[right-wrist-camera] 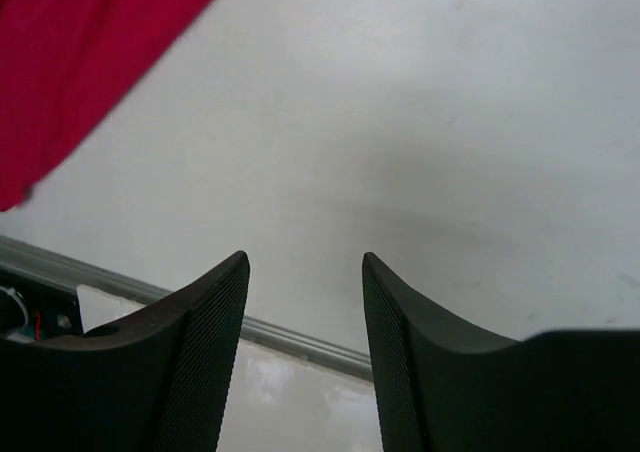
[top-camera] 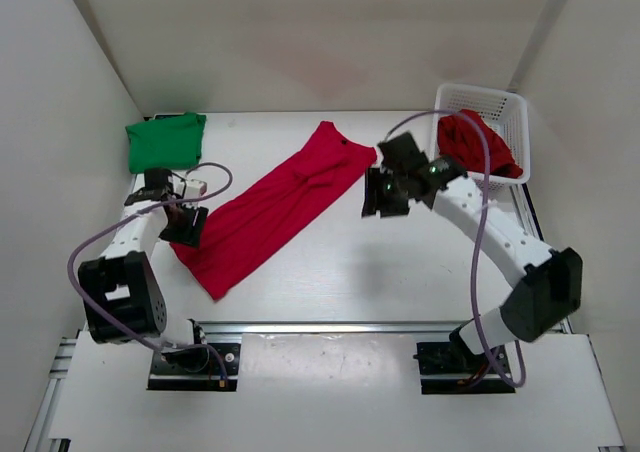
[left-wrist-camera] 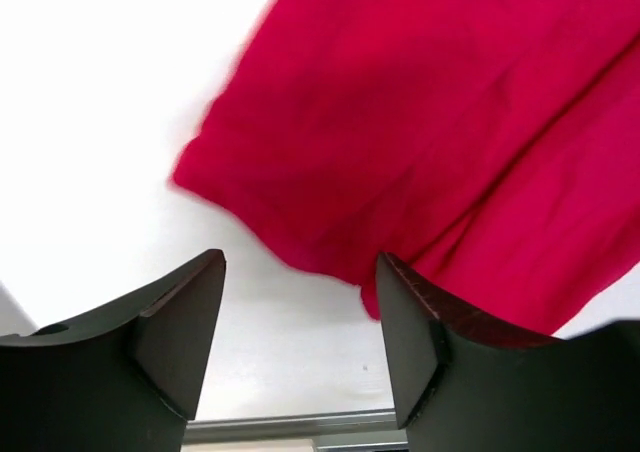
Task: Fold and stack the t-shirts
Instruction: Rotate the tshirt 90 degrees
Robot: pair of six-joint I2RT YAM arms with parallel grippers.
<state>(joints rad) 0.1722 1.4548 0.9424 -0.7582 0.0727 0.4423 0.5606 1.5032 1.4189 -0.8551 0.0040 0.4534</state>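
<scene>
the left fingers (left-wrist-camera: 170, 342) are apart and empty over the near end of the long red shirt (top-camera: 270, 207) on the table (top-camera: 400, 272); the right fingers (right-wrist-camera: 200, 352), apart too, hover near its far end. the green shirt (top-camera: 165, 142) lies folded. next, i think, each takes 1 end and folds it shorter.

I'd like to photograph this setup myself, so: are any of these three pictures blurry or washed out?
Top external: sharp except for the blurred right arm, and evenly lit, only soft shadows on the table. Left wrist: the table is washed out to pure white, and the edge of the red shirt looks smeared. Right wrist: dimmer and greyer, a faint shadow mid-table, the shirt's corner soft.
</scene>
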